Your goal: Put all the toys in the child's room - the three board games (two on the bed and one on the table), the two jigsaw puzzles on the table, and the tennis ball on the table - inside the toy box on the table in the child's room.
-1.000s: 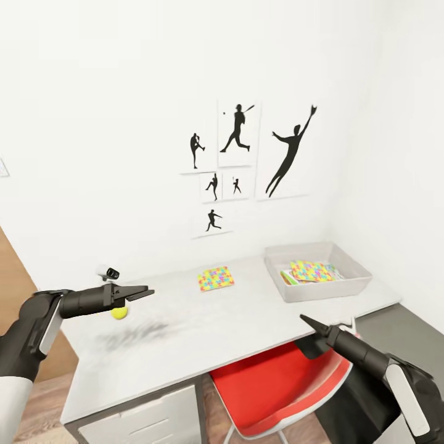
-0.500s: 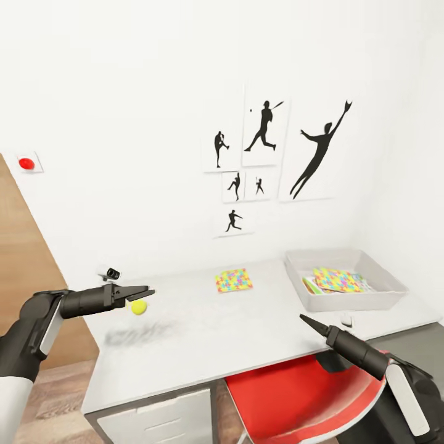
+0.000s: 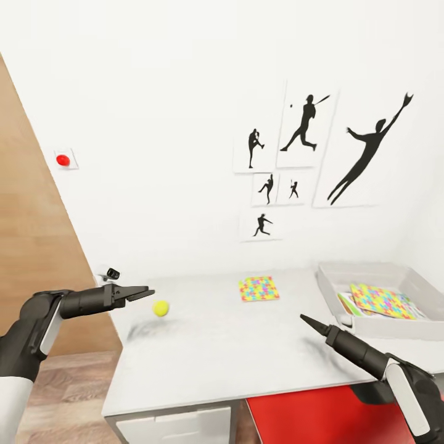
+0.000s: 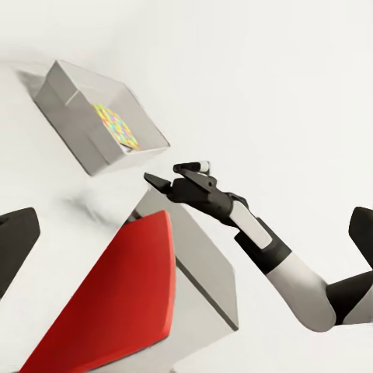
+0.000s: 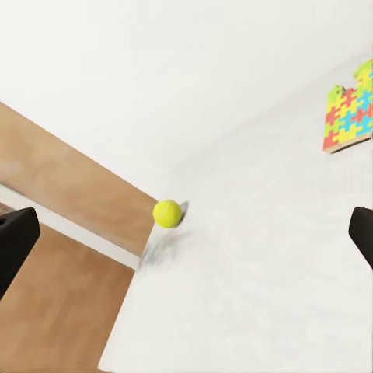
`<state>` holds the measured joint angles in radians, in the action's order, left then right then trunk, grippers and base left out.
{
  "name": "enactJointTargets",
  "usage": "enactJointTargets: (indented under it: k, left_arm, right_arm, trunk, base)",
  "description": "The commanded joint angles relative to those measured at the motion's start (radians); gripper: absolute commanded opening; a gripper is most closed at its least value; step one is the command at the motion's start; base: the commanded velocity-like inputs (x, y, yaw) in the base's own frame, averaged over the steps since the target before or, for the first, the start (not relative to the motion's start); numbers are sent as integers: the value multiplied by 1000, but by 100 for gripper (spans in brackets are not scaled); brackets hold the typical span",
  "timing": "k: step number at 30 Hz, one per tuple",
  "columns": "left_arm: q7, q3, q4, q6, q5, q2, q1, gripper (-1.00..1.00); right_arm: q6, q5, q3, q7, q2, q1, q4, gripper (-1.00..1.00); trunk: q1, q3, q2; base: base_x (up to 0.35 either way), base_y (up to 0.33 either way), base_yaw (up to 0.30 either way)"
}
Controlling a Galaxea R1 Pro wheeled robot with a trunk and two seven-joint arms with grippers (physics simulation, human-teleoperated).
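Black arms, white-grey forearm panels, tapered black left tool

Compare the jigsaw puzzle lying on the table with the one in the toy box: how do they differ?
The loose jigsaw puzzle lies flat on the bare table, alone; the boxed jigsaw puzzle sits inside the toy box, on top of other flat toys. The boxed one looks larger from the head view. Both show the same multicoloured interlocking pattern.

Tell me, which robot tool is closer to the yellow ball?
Left. The left tool hangs just beside the tennis ball, up above the table. The right tool is far across it.
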<state>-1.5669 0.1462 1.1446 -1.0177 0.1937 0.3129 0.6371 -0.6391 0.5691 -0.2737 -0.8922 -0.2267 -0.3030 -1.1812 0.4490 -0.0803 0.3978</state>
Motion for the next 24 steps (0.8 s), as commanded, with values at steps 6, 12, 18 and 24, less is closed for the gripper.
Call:
enactJointTargets:
  k: [6, 12, 18, 24]
  left_arm:
    - [-4, 0, 0, -10, 1, 1, 1, 100]
    - [-4, -1, 0, -10, -1, -2, 1, 100]
    - [-4, -1, 0, -10, -2, 0, 1, 100]
    - [-4, -2, 0, -10, -3, -3, 1, 100]
  right_arm:
    - [-7, 6, -1, -1, 0, -1, 0, 100]
    - [-7, 5, -1, -1, 0, 0, 0, 100]
    - [-6, 5, -1, -1, 0, 0, 0, 100]
    - [-6, 5, -1, -1, 0, -1, -1, 100]
  trunk:
    - [1, -3, 2]
    - [1, -3, 2]
    - [1, -3, 2]
    - [1, -3, 2]
  base:
    - [96, 41, 48]
    - [163, 4, 4]
    - [95, 17, 0]
    - [156, 1, 0]
